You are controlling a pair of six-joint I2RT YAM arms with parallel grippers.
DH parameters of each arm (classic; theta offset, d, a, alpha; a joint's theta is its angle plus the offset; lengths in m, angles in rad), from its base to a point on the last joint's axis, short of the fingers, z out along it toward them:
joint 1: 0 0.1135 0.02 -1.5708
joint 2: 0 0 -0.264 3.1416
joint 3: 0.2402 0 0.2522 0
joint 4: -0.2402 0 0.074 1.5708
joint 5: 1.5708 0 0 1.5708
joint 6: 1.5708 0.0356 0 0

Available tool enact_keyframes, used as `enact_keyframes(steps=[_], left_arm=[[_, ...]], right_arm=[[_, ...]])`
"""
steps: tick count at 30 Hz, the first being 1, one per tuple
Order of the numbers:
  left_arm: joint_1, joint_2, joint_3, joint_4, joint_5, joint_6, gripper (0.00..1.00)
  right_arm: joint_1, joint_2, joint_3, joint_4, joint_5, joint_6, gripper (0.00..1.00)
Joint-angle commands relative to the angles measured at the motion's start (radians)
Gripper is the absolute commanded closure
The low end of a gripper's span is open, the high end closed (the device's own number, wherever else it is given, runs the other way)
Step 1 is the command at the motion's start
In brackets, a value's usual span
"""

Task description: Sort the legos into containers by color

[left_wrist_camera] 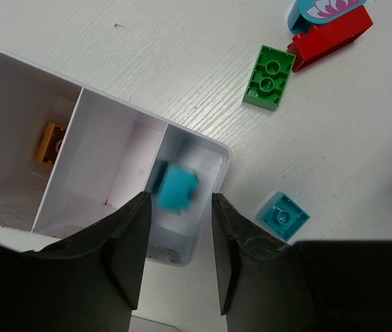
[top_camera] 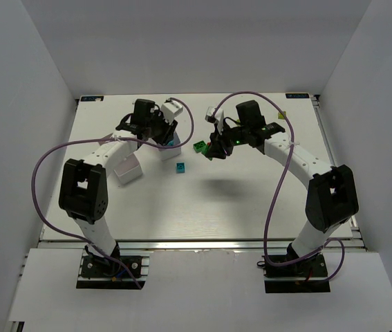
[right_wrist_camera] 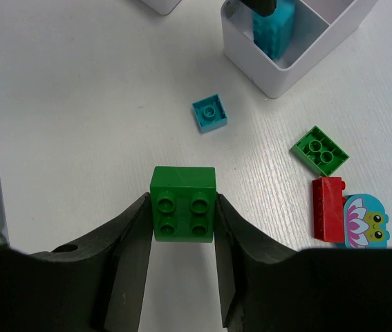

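My left gripper (left_wrist_camera: 178,256) is open above the end compartment of a white bin (left_wrist_camera: 213,149). A blurred teal brick (left_wrist_camera: 177,190) shows in that compartment, touching neither finger. A yellow brick (left_wrist_camera: 52,142) lies in the bin's far compartment. My right gripper (right_wrist_camera: 182,235) is shut on a dark green four-stud brick (right_wrist_camera: 183,204), held above the table. On the table lie a teal brick (right_wrist_camera: 209,113), a flat green brick (right_wrist_camera: 320,150), a red brick (right_wrist_camera: 328,207) and the multicoloured piece (right_wrist_camera: 365,221). In the top view both grippers, left (top_camera: 164,135) and right (top_camera: 216,151), are at mid table.
A second white bin (top_camera: 128,168) stands to the left of the first bin (top_camera: 170,151). A small yellow brick lies far right, by the right arm (top_camera: 314,164). White walls enclose the table on three sides.
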Motion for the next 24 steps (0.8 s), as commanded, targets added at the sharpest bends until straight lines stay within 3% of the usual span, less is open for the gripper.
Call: enact_keyframes(steps=[1, 5, 7, 15, 20, 24], left_arm=[[0.008, -0.010, 0.014, 0.026, -0.012, -0.020, 0.49], [0.011, -0.010, 0.020, 0.032, -0.012, -0.032, 0.47], [0.011, -0.011, 0.027, 0.030, -0.009, -0.037, 0.39], [0.015, -0.093, 0.043, 0.024, -0.025, -0.096, 0.41], [0.049, -0.214, -0.021, 0.053, -0.106, -0.264, 0.52], [0.084, -0.346, -0.111, 0.053, -0.212, -0.439, 0.70]], right_arm=[[-0.005, -0.012, 0.009, 0.014, -0.007, -0.002, 1.00], [-0.005, -0.009, 0.011, 0.016, -0.005, 0.000, 1.00], [-0.005, -0.008, 0.012, 0.016, -0.007, 0.001, 1.00], [-0.005, -0.005, 0.025, 0.019, -0.004, 0.006, 1.00], [-0.007, 0.021, 0.054, 0.024, -0.008, 0.027, 1.00], [-0.001, 0.040, 0.078, 0.068, -0.007, 0.053, 1.00]])
